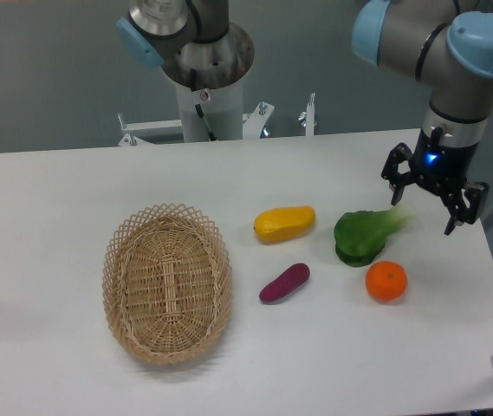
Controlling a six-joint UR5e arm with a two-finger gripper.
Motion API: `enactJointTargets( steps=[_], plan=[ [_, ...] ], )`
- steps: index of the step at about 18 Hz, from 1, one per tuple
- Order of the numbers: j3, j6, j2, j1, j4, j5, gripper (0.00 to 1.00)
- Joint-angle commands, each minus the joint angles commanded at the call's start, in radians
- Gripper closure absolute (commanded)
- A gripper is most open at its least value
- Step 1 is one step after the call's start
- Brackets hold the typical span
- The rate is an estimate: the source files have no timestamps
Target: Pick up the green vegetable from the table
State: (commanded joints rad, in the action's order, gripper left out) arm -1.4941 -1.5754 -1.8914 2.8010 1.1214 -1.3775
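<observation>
A: Count on the worktop (47, 182)?
B: One basket (167, 282), nothing in it. One green vegetable (363, 235), one orange (386, 281), one yellow fruit (284, 223), one purple sweet potato (284, 282).
A: Vegetable's position?
B: Just below-left of the end effector (426, 208), stalk pointing up-right toward it. Fingers spread, holding nothing.

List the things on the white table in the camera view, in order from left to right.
Wicker basket → purple sweet potato → yellow fruit → green vegetable → orange. The sweet potato and yellow fruit share nearly the same span. The gripper, open, hangs at the far right.
</observation>
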Motion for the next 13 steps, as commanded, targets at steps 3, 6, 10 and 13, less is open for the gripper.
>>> enactJointTargets(
  steps=[3, 6, 10, 13],
  plan=[
    [-0.002, -0.011, 0.000, 0.003, 0.000, -0.003, 0.00],
    [-0.008, -0.012, 0.005, 0.012, 0.003, -0.003, 0.00],
    [-0.024, -0.014, 0.011, 0.025, 0.003, -0.005, 0.00],
    [-0.051, -0.070, 0.014, 0.034, 0.003, -0.008, 0.00]
  ],
)
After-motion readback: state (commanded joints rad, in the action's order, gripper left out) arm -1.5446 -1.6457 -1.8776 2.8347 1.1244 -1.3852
